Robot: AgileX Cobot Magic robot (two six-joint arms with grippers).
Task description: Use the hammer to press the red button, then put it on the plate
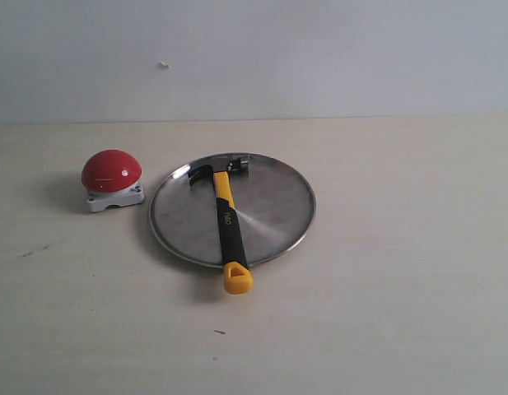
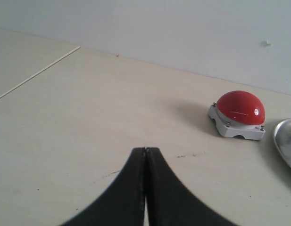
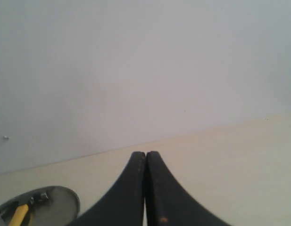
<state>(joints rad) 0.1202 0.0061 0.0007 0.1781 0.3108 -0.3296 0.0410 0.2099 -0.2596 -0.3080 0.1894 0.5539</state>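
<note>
The hammer (image 1: pixel 226 221) lies across the silver plate (image 1: pixel 274 206), dark head at the far rim, yellow looped end hanging over the near rim. The red button (image 1: pixel 111 170) on its white base stands just left of the plate. Neither gripper shows in the exterior view. In the left wrist view my left gripper (image 2: pixel 145 149) is shut and empty, above bare table, with the red button (image 2: pixel 240 108) and a sliver of the plate (image 2: pixel 286 141) beyond it. My right gripper (image 3: pixel 145 153) is shut and empty; the plate (image 3: pixel 60 202) and the hammer (image 3: pixel 19 214) show at that view's corner.
A pale wooden table (image 1: pixel 402 288) runs back to a plain white wall (image 1: pixel 319 49). A thin seam line (image 2: pixel 37 73) crosses the tabletop in the left wrist view.
</note>
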